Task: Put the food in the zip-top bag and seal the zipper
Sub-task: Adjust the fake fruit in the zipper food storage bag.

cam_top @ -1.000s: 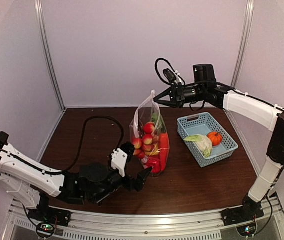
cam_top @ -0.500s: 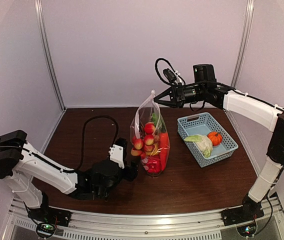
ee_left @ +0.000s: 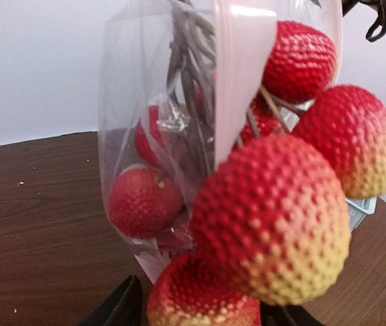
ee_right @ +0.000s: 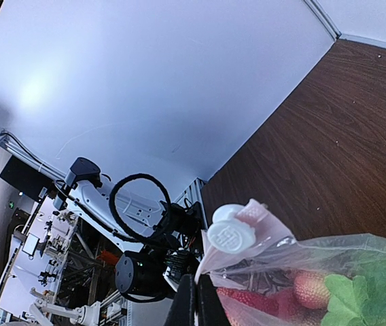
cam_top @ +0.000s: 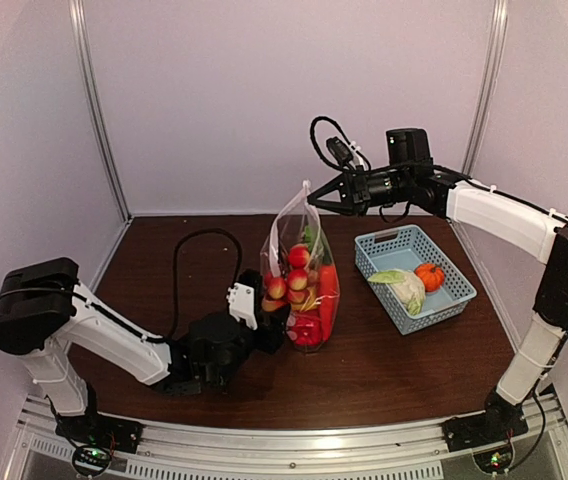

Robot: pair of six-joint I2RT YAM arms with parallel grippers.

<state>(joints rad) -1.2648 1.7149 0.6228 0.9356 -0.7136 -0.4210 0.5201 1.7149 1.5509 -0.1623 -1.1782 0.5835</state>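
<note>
Right jaws clamp zip-top bag (cam_top: 300, 222), arm high | left arm (cam_top: 124, 342) low by apples (cam_top: 276, 287)

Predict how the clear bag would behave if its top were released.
Likely floppy: the bag, creased, is held up at its top by the right gripper, so it would probably slump. Packed food makes it bottom-heavy; it may topple sideways.

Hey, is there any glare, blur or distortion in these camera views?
Top external: wide-angle lens bows the frame posts, lighting even. Left wrist: red-yellow apples loom huge yet sharp; pale sheen on the zip-top bag. Right wrist: steeply tilted, bag sharp.
</note>
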